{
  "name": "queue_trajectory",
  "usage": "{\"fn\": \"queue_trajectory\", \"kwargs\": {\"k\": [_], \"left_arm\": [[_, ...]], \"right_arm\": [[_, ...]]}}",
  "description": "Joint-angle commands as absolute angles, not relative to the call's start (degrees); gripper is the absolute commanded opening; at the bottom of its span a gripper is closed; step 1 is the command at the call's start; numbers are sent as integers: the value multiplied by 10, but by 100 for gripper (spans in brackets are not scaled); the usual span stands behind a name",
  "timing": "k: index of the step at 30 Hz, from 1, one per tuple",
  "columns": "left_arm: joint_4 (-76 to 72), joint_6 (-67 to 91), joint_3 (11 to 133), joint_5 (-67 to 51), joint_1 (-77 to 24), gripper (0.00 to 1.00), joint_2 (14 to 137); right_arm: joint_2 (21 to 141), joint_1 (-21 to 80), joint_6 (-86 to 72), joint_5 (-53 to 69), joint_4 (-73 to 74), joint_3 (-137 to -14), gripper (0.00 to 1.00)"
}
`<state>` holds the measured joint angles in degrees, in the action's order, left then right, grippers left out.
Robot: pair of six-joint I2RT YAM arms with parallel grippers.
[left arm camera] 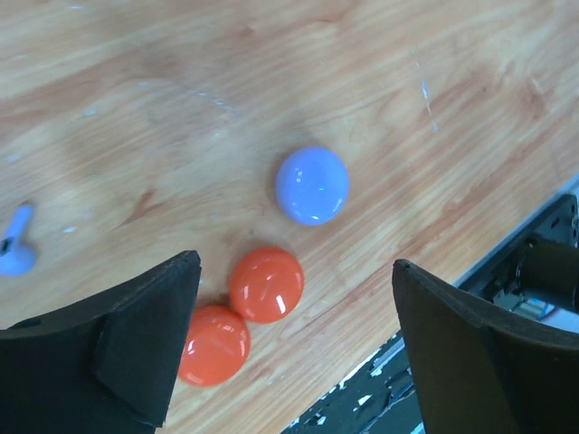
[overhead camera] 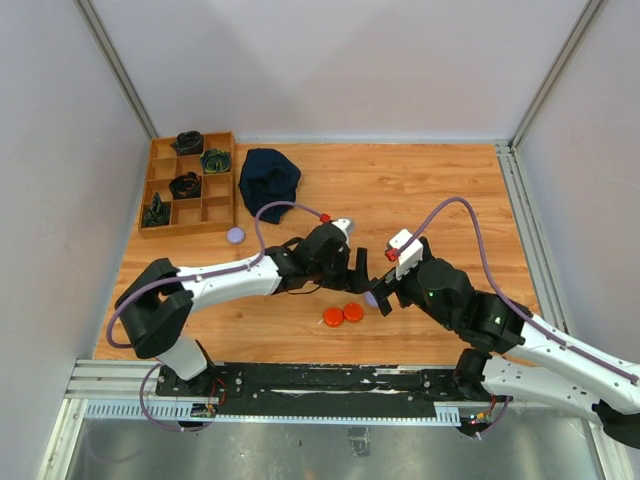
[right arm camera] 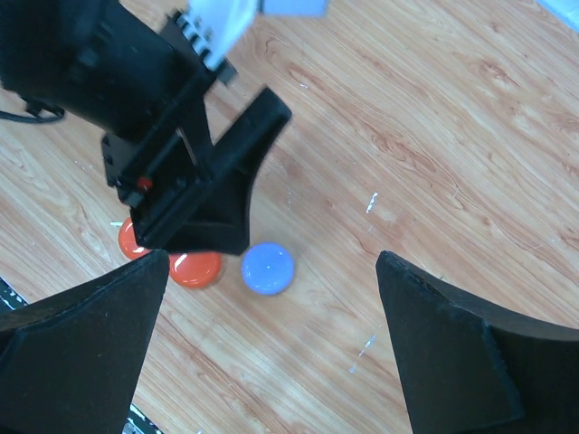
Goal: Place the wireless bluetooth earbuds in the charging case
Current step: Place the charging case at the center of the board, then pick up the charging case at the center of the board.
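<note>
One tiny pale lavender earbud (left arm camera: 14,249) lies on the wood at the left edge of the left wrist view; no other earbud shows. A lavender disc (left arm camera: 312,185) and two touching orange discs (left arm camera: 266,284) (left arm camera: 213,344) lie near the table's front. My left gripper (left arm camera: 297,268) is open and empty, hovering above the wood behind the orange discs (overhead camera: 343,315). My right gripper (right arm camera: 270,271) is open and empty, directly over the lavender disc (right arm camera: 267,268), which it half hides in the top view (overhead camera: 371,298). The two grippers (overhead camera: 360,268) (overhead camera: 383,297) are almost touching.
A second lavender disc (overhead camera: 236,236) lies left of centre. A wooden compartment tray (overhead camera: 221,196) with dark items stands at the back left, a dark blue cloth (overhead camera: 268,178) beside it. The table's front edge and metal rail (overhead camera: 330,380) are close below the discs.
</note>
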<state>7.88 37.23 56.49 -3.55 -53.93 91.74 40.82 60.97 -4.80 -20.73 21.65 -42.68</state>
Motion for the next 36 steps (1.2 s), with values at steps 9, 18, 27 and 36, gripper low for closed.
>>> {"fn": "queue_trajectory", "kwargs": {"k": [9,18,27,36], "left_arm": [[168,348,497,153,-411,96,807],[166,319,493,219,-289,99,803],[142,308,506,271,-201,99,856],[128,300,550,297,-162,93,945]], "right_arm": [[419,599,-46,-214,204,-420,99],[421,596,-37,-209,192,-409,99],[428,593,-29,-198,186,-407,99],[442,590,-14,-191,186,-410,99]]}}
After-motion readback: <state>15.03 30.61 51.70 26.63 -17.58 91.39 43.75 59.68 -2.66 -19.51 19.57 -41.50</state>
